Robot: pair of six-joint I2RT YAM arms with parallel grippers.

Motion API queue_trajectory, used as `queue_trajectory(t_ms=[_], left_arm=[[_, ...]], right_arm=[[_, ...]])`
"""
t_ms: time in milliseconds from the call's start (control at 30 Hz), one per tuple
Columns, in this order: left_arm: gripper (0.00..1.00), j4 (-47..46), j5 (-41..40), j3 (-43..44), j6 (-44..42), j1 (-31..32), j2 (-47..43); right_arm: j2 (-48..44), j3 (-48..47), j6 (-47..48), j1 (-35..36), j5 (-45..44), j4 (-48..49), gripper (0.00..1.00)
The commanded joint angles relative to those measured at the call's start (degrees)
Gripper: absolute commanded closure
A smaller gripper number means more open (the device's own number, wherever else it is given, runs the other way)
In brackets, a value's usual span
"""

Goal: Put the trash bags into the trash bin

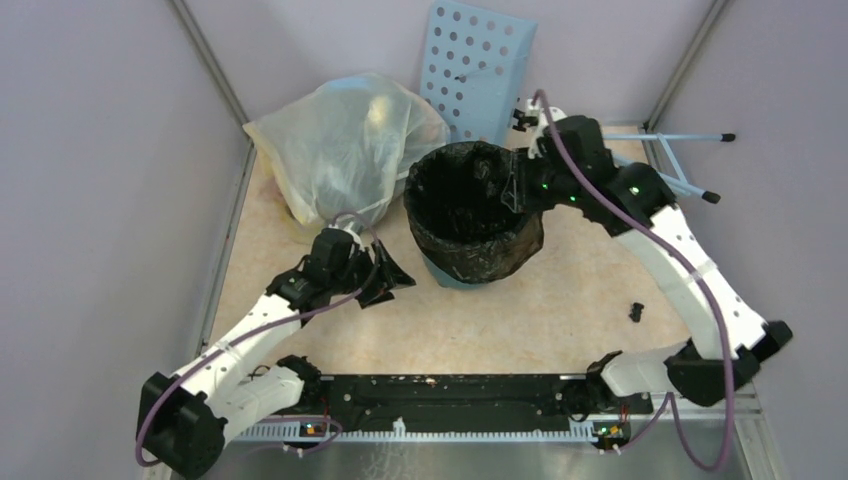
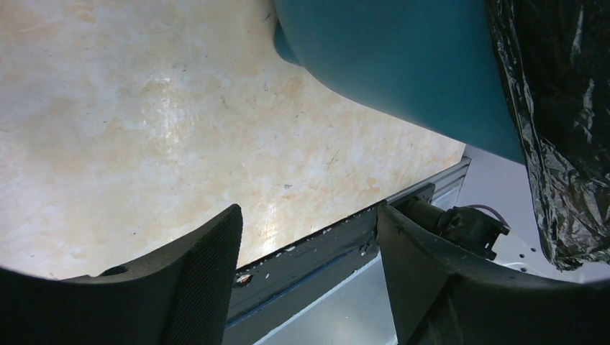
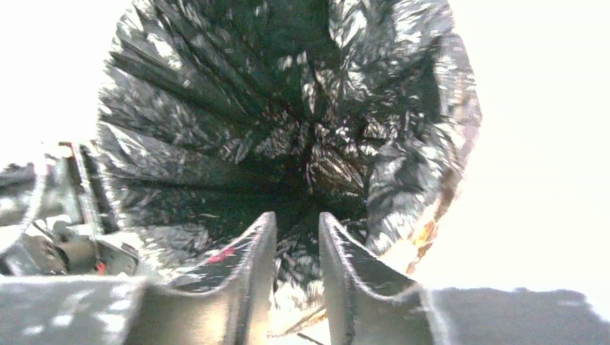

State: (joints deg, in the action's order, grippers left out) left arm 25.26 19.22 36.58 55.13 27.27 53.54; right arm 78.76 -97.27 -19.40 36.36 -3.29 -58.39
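The teal trash bin stands upright mid-table, lined with the glossy black trash bag, whose edge drapes over the rim and down the outside. My right gripper is at the bin's right rim, pointing into the opening. In the right wrist view its jaws stand a narrow gap apart over the bag's crinkled inside, with nothing clearly pinched. My left gripper is open and empty, low beside the bin's left base. The left wrist view shows the bin wall and the hanging bag.
A large translucent yellowish bag bulges behind the bin at the left. A pale blue perforated panel leans at the back. Pale blue rods lie at the far right. A small black object lies on the table.
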Motion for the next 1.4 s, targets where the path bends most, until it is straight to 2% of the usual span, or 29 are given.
queue_trajectory(t_ms=[0, 67, 100, 167, 200, 367, 500, 600, 767, 900, 1133, 1267, 1367], left_arm=[[0.25, -6.9, -2.2, 0.2, 1.1, 2.1, 2.0], [0.21, -8.7, -2.7, -0.5, 1.1, 2.9, 2.3], [0.14, -9.6, -2.9, -0.9, 1.4, 3.2, 2.4], [0.02, -10.5, -3.8, -1.5, 2.2, 3.6, 2.6], [0.01, -11.3, -4.0, -1.9, 2.4, 4.0, 2.8], [0.01, -18.3, -4.2, -4.2, 2.4, 5.4, 4.3], [0.01, -24.5, -5.0, -6.6, 2.7, 7.4, 6.3], [0.02, -30.1, -5.3, -8.3, 4.3, 8.2, 8.1], [0.02, -38.2, -5.8, -8.9, 6.7, 8.9, 13.2], [0.02, -41.8, -6.3, -5.1, 5.3, 8.9, 19.8], [0.02, -42.3, -7.6, 7.4, 0.8, 8.2, 33.0], [0.02, -43.8, -6.9, 13.9, -0.3, 6.3, 40.0], [0.02, -42.1, -5.1, 18.0, -1.4, 4.7, 42.0]], right_arm=[[-9.3, -0.6, -1.9, 0.2, -4.9, 0.7, 0.65], [-13.5, 2.9, -2.4, 0.2, -6.2, 2.5, 0.38], [-15.9, 5.8, -2.5, 0.2, -6.2, 4.1, 0.28], [-20.3, 11.1, -3.7, 0.2, -7.5, 6.5, 0.20], [-22.4, 14.0, -4.9, 0.2, -8.0, 7.5, 0.18], [-36.7, 28.7, -7.3, 0.2, -9.7, 12.1, 0.17], [-46.8, 37.6, -15.2, 0.2, -9.7, 14.0, 0.16], [-51.3, 41.7, -20.9, 0.2, -10.0, 11.9, 0.15], [-57.7, 50.2, -23.2, 0.2, -5.0, 12.5, 0.12], [-59.1, 55.9, -20.8, 0.2, 0.7, 15.6, 0.11], [-56.5, 60.5, -19.2, 0.2, 1.2, 17.9, 0.04], [-57.0, 64.0, -19.5, 0.2, 0.1, 20.6, 0.03], [-57.5, 67.4, -22.4, 0.2, -0.2, 25.8, 0.04]])
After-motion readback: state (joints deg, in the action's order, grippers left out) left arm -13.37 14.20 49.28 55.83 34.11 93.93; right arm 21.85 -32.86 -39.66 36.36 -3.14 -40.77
